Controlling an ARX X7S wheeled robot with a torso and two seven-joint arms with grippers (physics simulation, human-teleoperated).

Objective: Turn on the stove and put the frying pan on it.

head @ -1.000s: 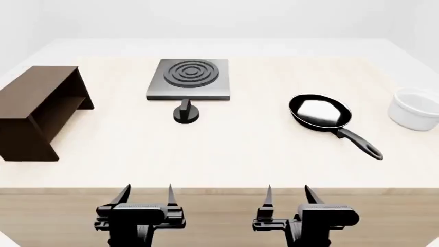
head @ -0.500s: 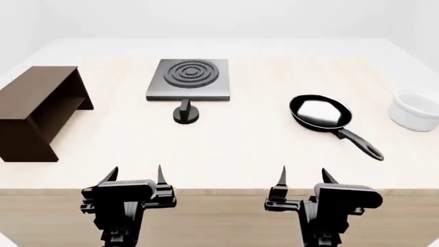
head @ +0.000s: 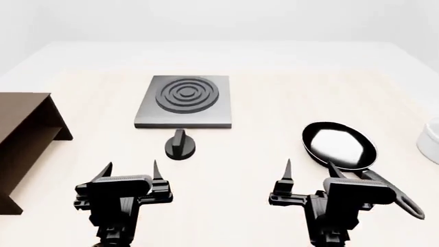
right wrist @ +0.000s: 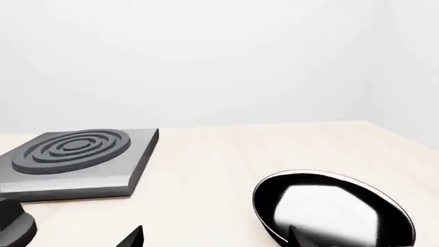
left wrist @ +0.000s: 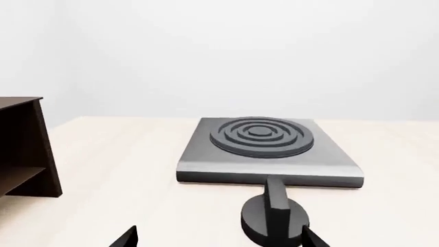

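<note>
The grey stove (head: 183, 101) with its ringed burner lies at the table's middle back, also in the left wrist view as the stove (left wrist: 269, 152) and in the right wrist view as the stove (right wrist: 77, 159). Its black ridged knob (head: 180, 146) sits just in front of it, knob (left wrist: 276, 218). The black frying pan (head: 340, 144) rests to the right, its handle pointing toward me, pan (right wrist: 334, 209). My left gripper (head: 128, 170) hovers open, short of the knob. My right gripper (head: 310, 172) hangs open beside the pan's near rim. Both hold nothing.
A brown wooden shelf (head: 24, 141) stands at the left edge, shelf (left wrist: 22, 149). A white bowl (head: 431, 139) is cut off at the right edge.
Both grippers have moved forward from the table's front edge out over the tabletop. The view has shifted closer, so stove, knob and pan appear lower and larger.
</note>
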